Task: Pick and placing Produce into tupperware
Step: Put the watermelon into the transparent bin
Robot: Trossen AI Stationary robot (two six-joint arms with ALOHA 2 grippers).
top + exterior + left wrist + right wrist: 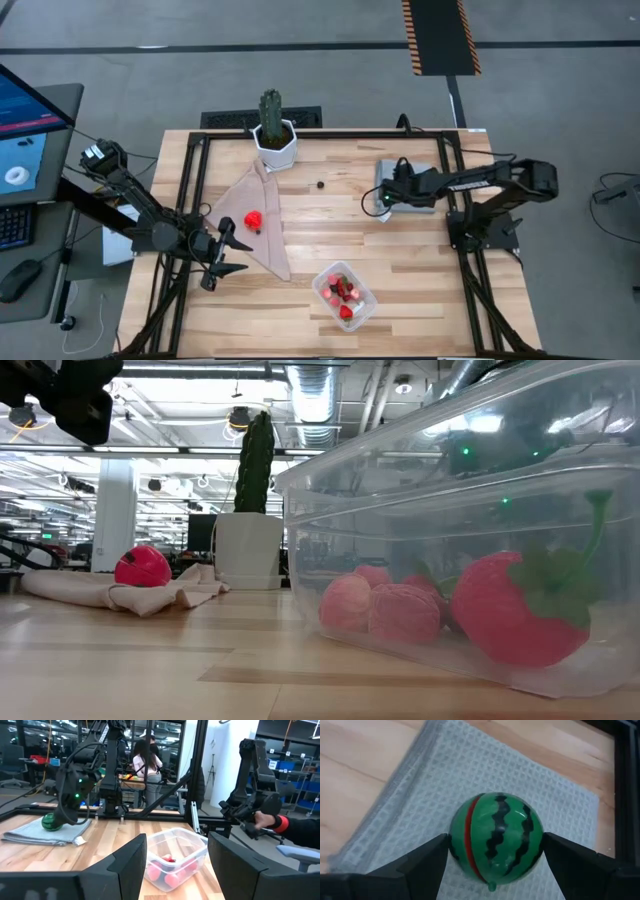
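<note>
The green striped ball [496, 841] sits on the flat grey mat [420, 795] near the table's right side, also showing in the left wrist view [50, 821]. My right gripper [495, 840] is closing on it [385, 200]. The clear tupperware [344, 296] stands near the table's near edge with several red pieces [510, 610] inside. A red tomato [253, 218] rests on a beige cloth [262, 235]. One dark berry [320, 184] lies on the bare wood. My left gripper [222, 255] waits open at the table's left, facing the tupperware [175, 852]. My right gripper has the green striped ball between its two open fingers, one fingertip [440, 851] on each side at its widest part [457, 837]. The fingers come from above, slanting down. The ball's underside still seems to sit on the grey mat.
A tall cactus in a white pot [273, 130] stands at the far edge, behind the cloth. Black frame rails [195, 190] run along the table's left and right sides. A person [147, 765] stands in the room beyond, and a hand [265, 819] shows off the table.
</note>
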